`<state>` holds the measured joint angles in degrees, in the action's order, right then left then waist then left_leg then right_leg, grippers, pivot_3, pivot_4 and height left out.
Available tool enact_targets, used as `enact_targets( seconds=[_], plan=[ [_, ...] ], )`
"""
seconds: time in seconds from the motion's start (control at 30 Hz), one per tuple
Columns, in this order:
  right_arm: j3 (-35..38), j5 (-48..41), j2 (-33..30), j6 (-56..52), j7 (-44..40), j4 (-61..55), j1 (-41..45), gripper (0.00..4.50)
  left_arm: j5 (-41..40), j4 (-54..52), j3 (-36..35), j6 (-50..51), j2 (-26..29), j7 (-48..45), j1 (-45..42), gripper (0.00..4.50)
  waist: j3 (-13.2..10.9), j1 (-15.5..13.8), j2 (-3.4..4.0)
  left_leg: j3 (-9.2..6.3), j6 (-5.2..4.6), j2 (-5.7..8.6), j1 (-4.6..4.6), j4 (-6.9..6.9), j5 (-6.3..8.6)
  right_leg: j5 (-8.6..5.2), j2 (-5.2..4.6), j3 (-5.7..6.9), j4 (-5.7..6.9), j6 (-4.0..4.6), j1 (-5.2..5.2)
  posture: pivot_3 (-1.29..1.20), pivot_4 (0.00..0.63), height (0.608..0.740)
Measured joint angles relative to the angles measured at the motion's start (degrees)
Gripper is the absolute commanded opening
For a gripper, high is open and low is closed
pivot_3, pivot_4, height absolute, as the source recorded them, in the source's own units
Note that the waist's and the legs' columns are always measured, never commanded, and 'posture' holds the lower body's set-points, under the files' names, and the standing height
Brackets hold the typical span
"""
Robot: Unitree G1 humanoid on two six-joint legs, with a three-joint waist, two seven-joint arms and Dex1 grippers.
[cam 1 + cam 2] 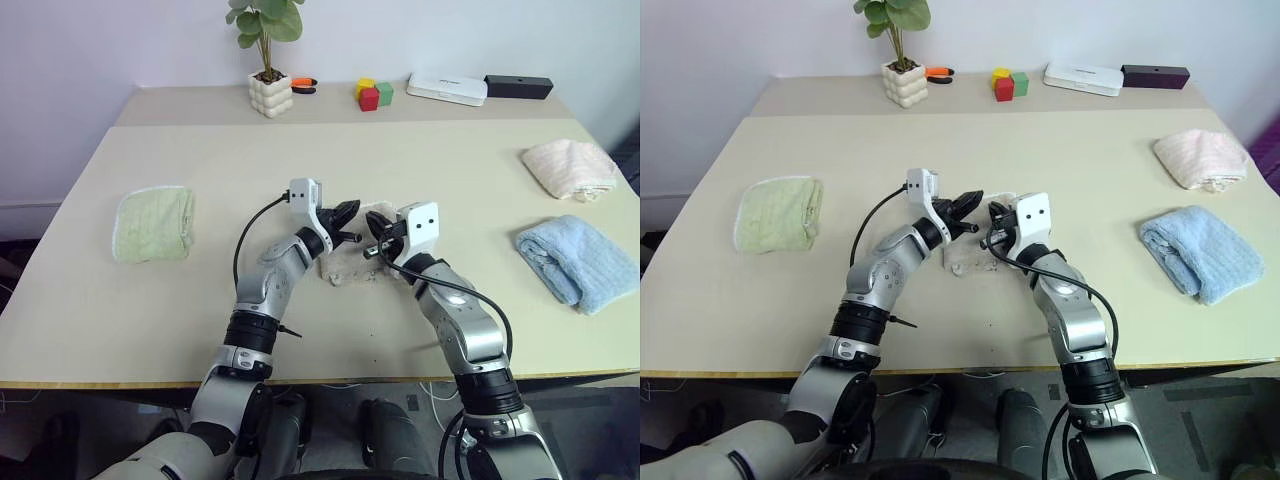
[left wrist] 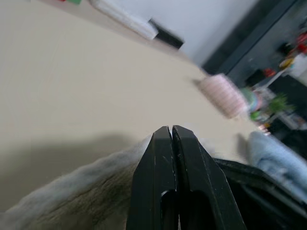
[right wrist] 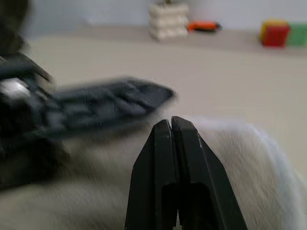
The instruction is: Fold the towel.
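Both grippers, left (image 1: 349,215) and right (image 1: 373,226), pinched closed above towel (image 1: 352,265) mid-table (image 1: 330,330), bare tabletop around

Bright, even indoor light; head views sharp, wrist views soft.

Soft shadows fall on the bench (image 1: 330,150) just under both arms. In the right wrist view the right pincer (image 3: 170,123) is crisp, while the left pincer (image 3: 115,98) just beyond it smears with blur. Beyond the left pincer's tip, the far background is out of focus.
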<state>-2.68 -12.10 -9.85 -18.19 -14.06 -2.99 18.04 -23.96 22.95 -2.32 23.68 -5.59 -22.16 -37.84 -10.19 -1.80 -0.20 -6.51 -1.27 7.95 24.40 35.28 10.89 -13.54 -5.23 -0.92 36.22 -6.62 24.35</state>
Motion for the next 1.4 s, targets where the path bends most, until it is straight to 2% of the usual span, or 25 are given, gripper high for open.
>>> enact_targets(
  seconds=[0.2,0.27,0.3,0.37,0.6,0.7,0.8,0.87,0.97,1.17,1.4],
  plan=[
    [0.1,5.9,-2.3,-2.1,5.2,4.0,-0.4,0.01,4.4,2.2,3.3,2.3,3.8,0.4,0.2,0.03,0.1,-0.2,0.02,0.00,0.01,0.00,-0.04,0.00,-0.01,0.01,0.03,-0.01,0.00,0.02,-0.03,0.00,0.150,0.740],
    [1.4,6.1,-2.6,-2.9,5.5,4.0,-0.4,0.01,3.0,2.0,1.9,4.2,3.9,0.0,0.2,0.03,0.1,-0.4,-0.02,-0.02,0.08,-0.01,-0.21,0.01,0.05,0.01,0.03,-0.01,-0.01,0.02,-0.20,0.00,0.150,0.740],
    [1.8,5.7,-2.5,-3.1,5.4,3.9,-0.4,0.25,1.3,2.0,0.3,5.5,3.8,-0.1,0.2,0.27,0.1,-0.3,-0.02,-0.02,0.10,-0.01,-0.24,0.01,0.06,0.01,0.03,-0.01,-0.02,0.02,-0.27,0.00,0.150,0.740],
    [3.7,3.1,-1.5,-4.0,4.6,3.0,-1.0,0.84,-0.8,1.3,-1.3,6.9,4.1,-1.9,0.8,0.86,0.1,-0.3,-0.02,-0.05,0.10,-0.02,-0.25,0.02,0.06,0.01,0.03,0.01,-0.01,0.01,-0.29,0.00,0.150,0.740],
    [10.0,-4.0,0.0,-9.4,4.1,0.8,0.4,4.34,-2.5,-3.6,-1.9,5.6,5.6,-6.5,1.8,4.44,0.1,-0.2,-0.01,-0.03,0.11,-0.03,-0.23,-0.02,0.05,0.01,0.03,-0.02,-0.01,0.02,-0.24,0.00,0.150,0.740],
    [12.1,-7.6,-2.0,-14.7,3.1,-0.5,3.1,4.44,-3.0,-5.0,-1.3,5.5,7.5,-10.2,1.8,4.48,0.1,0.0,0.02,-0.01,0.07,-0.03,-0.17,-0.04,0.03,0.01,0.03,-0.02,-0.01,0.03,-0.16,0.00,0.150,0.740],
    [15.3,-12.9,-9.2,-26.0,0.6,-3.1,6.6,4.44,-4.2,-7.4,-1.4,4.8,14.1,-17.9,1.8,4.48,0.1,0.7,0.06,-0.01,0.02,-0.07,-0.02,-0.07,-0.01,0.03,0.03,-0.01,-0.01,0.07,0.01,0.00,0.150,0.740],
    [17.5,-16.4,-11.3,-32.5,-0.3,-5.3,7.9,4.44,-4.4,-7.9,-1.9,3.8,17.7,-22.5,1.7,4.48,0.1,1.1,0.05,-0.03,0.01,-0.13,-0.03,-0.13,0.00,0.03,-0.03,-0.03,-0.02,0.09,0.01,0.00,0.150,0.740],
    [17.3,-19.3,-11.3,-39.7,-0.5,-5.9,7.9,4.44,-6.2,-8.0,-2.3,3.8,19.8,-28.5,1.7,4.48,0.1,1.3,0.05,-0.02,0.00,-0.15,-0.02,-0.15,0.00,0.04,-0.05,-0.08,-0.04,0.10,0.04,0.00,0.150,0.740],
    [17.5,-22.6,-10.8,-49.6,-0.2,-5.1,9.4,4.44,-10.4,-12.3,-1.6,2.9,30.6,-46.7,5.1,4.48,0.1,2.4,0.06,0.03,0.00,-0.18,0.00,-0.17,0.00,0.06,-0.07,-0.13,-0.04,0.15,0.09,0.00,0.150,0.740],
    [18.5,-23.5,-8.3,-53.7,0.0,-2.5,11.2,4.44,-11.2,-14.3,-2.1,1.8,38.0,-54.6,8.1,4.48,0.1,2.5,0.06,0.02,-0.01,-0.19,0.00,-0.17,0.01,0.07,-0.08,-0.12,-0.08,0.16,0.08,0.00,0.150,0.740]
  ],
)
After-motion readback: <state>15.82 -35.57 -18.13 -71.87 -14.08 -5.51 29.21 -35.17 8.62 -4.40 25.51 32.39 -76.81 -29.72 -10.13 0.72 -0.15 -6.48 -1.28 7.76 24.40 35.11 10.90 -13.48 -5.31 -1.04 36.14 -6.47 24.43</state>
